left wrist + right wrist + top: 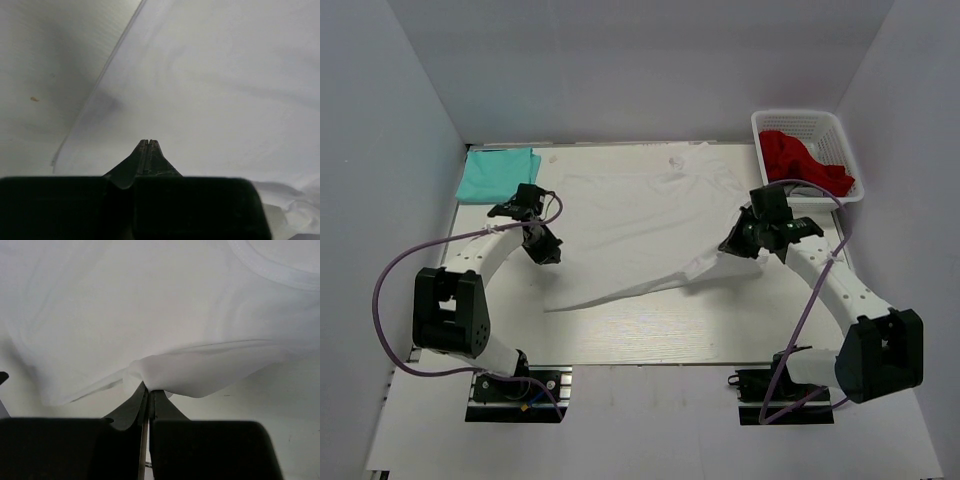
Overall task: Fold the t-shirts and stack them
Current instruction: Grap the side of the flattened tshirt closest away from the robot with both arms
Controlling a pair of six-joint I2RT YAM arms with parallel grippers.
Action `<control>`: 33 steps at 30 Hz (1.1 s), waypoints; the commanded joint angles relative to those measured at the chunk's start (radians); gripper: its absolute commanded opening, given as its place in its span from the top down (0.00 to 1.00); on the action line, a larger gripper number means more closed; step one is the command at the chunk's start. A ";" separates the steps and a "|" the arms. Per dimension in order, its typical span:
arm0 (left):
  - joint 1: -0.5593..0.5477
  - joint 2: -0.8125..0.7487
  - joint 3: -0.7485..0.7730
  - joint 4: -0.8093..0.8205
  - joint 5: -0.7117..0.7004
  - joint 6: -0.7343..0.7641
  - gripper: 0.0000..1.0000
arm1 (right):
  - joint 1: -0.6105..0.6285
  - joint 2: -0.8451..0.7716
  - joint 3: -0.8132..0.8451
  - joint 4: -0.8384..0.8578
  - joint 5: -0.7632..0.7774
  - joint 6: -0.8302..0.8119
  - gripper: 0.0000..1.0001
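**White shirt pinched at the right**

The right fingers [161,409] pinch a raised fold of the thin white cloth t-shirt [640,215], which is spread across the pale table [650,335]. The left fingers [156,161], pressed together, point over its left side. The mint-teal cloth t-shirt [498,172] lies at the far-left corner.

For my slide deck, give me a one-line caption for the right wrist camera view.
Right pincer shut on a lifted fold of the white t-shirt above the table.

Spread shirt [640,215] on counter [650,335] centre; folded shirt [498,172] behind it at far left corner; basket [802,121] at far right corner, cloth [800,160] inside.
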 commanded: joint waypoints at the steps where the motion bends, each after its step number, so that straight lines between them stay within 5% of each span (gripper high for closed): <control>1: 0.007 -0.029 -0.023 -0.114 -0.050 0.023 0.88 | -0.009 0.034 0.032 0.010 -0.043 -0.031 1.00; 6: 0.007 -0.116 -0.173 -0.128 -0.049 0.014 0.49 | -0.009 0.034 -0.051 0.018 -0.106 -0.039 1.00; 8: 0.007 -0.139 -0.244 -0.116 -0.058 -0.002 0.42 | -0.007 0.029 -0.077 0.030 -0.120 -0.046 1.00; 17: 0.007 -0.129 -0.330 -0.041 -0.130 -0.068 0.42 | -0.009 -0.003 -0.134 0.082 -0.166 -0.045 1.00; 21: 0.007 -0.061 -0.339 0.014 -0.130 -0.068 0.48 | -0.007 -0.003 -0.138 0.084 -0.166 -0.046 1.00; 23: 0.007 -0.038 -0.339 0.025 -0.117 -0.068 0.58 | -0.006 0.000 -0.137 0.082 -0.166 -0.049 1.00; 25: 0.007 -0.023 -0.330 0.037 -0.097 -0.056 0.77 | -0.004 -0.002 -0.137 0.082 -0.163 -0.046 1.00; 26: 0.007 -0.023 -0.330 0.037 -0.074 -0.040 1.00 | -0.007 -0.002 -0.137 0.079 -0.160 -0.045 1.00; 33: 0.007 -0.104 -0.246 0.013 0.047 0.023 1.00 | -0.012 -0.005 -0.111 0.083 -0.146 -0.040 1.00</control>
